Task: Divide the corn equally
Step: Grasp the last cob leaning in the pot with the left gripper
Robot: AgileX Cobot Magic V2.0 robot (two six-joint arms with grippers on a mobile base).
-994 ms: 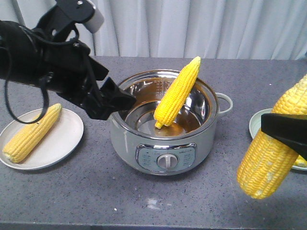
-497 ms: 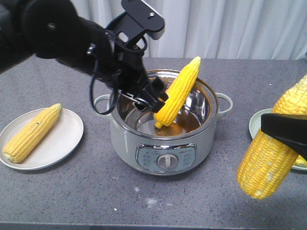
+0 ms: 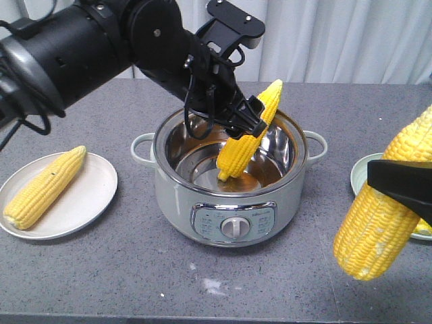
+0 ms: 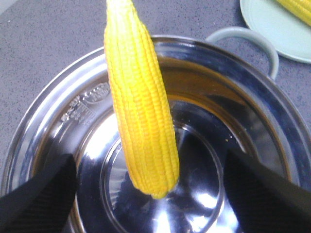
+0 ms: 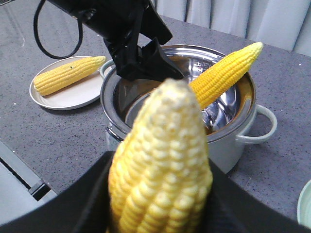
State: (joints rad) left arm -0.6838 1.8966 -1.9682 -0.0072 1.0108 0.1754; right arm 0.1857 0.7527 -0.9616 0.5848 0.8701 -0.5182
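Nearest me, my right gripper clamps a pale-yellow cob right of the pot, partly hiding a green plate. Inside the pot, a bright cob leans tip-up on the far rim. My left gripper straddles it, jaws wide. Another cob lies on the white plate left of the pot.

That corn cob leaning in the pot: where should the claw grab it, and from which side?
Take the cob around its middle, above the pot rim, from above, the claw straddling it. It leans, blunt end down in the pot, tip past the rim, so the walls block lower down.
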